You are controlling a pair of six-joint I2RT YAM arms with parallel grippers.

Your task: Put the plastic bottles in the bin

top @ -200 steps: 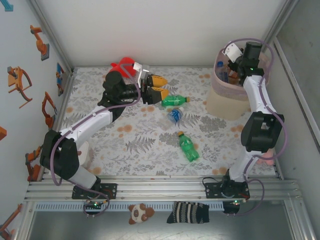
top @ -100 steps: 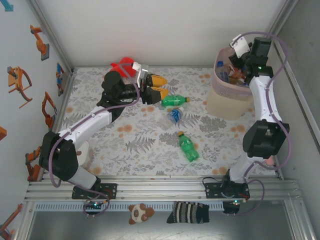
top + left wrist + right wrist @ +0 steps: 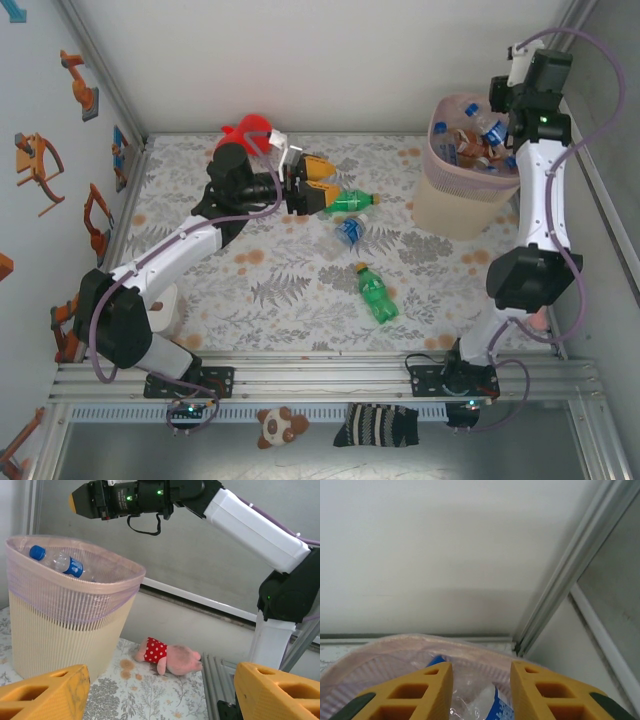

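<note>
Three plastic bottles lie on the floral mat: a green bottle [image 3: 352, 201], a clear bottle with a blue label [image 3: 348, 231] and a second green bottle [image 3: 377, 295]. My left gripper [image 3: 335, 178] [image 3: 160, 685] is open wide and empty, its lower finger just left of the first green bottle. The bin [image 3: 462, 190] [image 3: 60, 625] stands at the far right with several bottles inside; a clear blue-capped bottle [image 3: 488, 126] [image 3: 56, 560] lies on top. My right gripper [image 3: 498, 95] [image 3: 481, 680] hangs high above the bin's far rim, its fingers apart with nothing between them.
A red toy [image 3: 248, 130] sits behind the left arm at the back wall. A pink plush in red dots [image 3: 167, 657] lies by the right arm's base. A panda plush [image 3: 278, 427] and a striped sock [image 3: 378, 425] lie outside the front rail.
My right gripper has risen from inside the bin up and back to the right, and a blue-capped bottle now lies on top of the pile. The left gripper stayed beside the green bottle.
</note>
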